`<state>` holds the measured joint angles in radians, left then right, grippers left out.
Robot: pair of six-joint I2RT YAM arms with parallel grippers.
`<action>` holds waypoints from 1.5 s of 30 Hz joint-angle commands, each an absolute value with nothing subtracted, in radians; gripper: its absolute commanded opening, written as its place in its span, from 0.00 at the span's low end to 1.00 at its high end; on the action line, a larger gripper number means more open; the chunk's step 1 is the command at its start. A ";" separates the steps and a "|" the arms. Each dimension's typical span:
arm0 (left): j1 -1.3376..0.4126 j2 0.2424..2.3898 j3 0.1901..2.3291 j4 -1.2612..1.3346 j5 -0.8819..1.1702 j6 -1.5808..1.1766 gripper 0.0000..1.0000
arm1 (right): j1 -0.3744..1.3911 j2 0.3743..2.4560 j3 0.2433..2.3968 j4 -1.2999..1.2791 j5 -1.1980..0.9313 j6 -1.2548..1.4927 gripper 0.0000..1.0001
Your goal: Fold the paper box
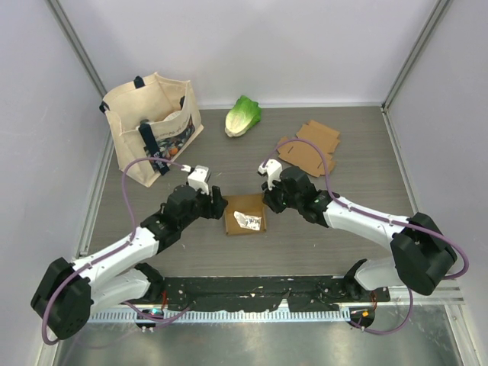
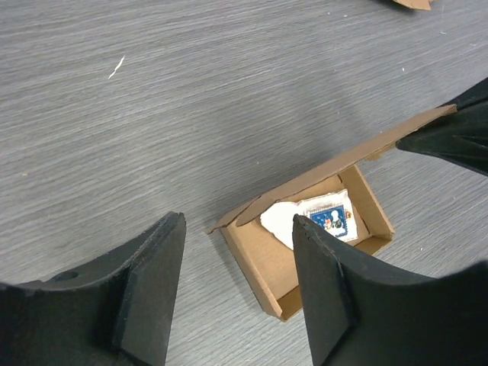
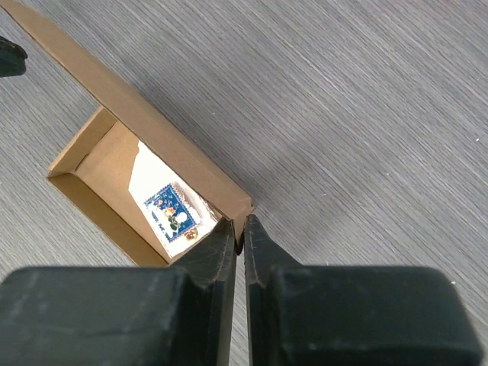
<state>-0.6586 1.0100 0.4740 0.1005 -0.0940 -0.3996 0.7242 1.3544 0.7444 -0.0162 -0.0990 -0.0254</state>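
Near the middle of the grey wood-grain table (image 1: 343, 229), between the two arms: a small brown cardboard box (image 1: 252, 206), tray open upward, short walls standing, one long lid flap raised along its far side and not folded over the tray. Flat on the box floor, toward one end, a white card with a blue printed picture (image 3: 171, 210). At the far right corner of the box, the right gripper (image 3: 242, 226), fingers pressed together with only the thin corner of the lid flap pinched between them. Same hold visible from the left wrist camera: a black fingertip on the far end of the flap, at the right edge of that view. Just beside the left end of the box, the left gripper (image 2: 238, 229), fingers (image 2: 152, 290) spread wide apart and holding nothing. Through its own camera, the nearer box corner and its small side tabs framed in the gap between those fingers; contact with the cardboard impossible to judge. Box roughly square to the table edges in the overhead view, both arms reaching in toward it from either side. Farther back on the table, well apart from the box: a flat unfolded brown cardboard blank (image 1: 309, 149) to the right, a green leafy vegetable head (image 1: 242, 116) near the back centre, and a cream canvas tote bag with dark blue straps (image 1: 152, 114) at the back left, standing open with small items inside, too small to identify.
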 commanded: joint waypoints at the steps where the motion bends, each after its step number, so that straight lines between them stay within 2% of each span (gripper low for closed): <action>1: -0.650 1.017 0.474 0.216 -0.041 -0.322 0.60 | 0.719 1.316 0.784 0.006 -0.112 -0.041 0.10; 6: -0.650 1.058 0.459 0.268 0.035 -0.281 0.59 | 0.719 1.316 0.781 0.006 -0.112 -0.054 0.03; 11: -0.650 1.097 0.474 0.253 0.044 -0.252 0.51 | 0.719 1.312 0.784 0.006 -0.103 -0.052 0.02; 17: -0.650 1.063 0.445 0.241 0.034 -0.293 0.52 | 0.719 1.312 0.781 -0.020 -0.089 -0.048 0.01; 22: -0.652 1.045 0.451 0.227 0.011 -0.305 0.38 | 0.719 1.312 0.778 -0.020 -0.086 -0.048 0.01; 30: -0.657 1.046 0.454 0.225 0.008 -0.316 0.24 | 0.719 1.301 0.781 -0.017 -0.083 -0.038 0.01; 35: -0.683 1.121 0.531 0.167 -0.114 -0.328 0.05 | 0.724 1.299 0.769 0.040 -0.020 0.035 0.01; 37: -0.719 1.138 0.557 0.134 -0.184 -0.339 0.00 | 0.733 1.299 0.764 0.078 0.076 0.110 0.01; 42: -0.756 1.219 0.656 0.051 -0.547 -0.533 0.00 | 0.863 1.304 0.745 0.175 0.484 0.348 0.00; 45: -0.762 1.291 0.699 0.032 -0.641 -0.635 0.00 | 0.929 1.342 0.761 0.192 0.653 0.448 0.01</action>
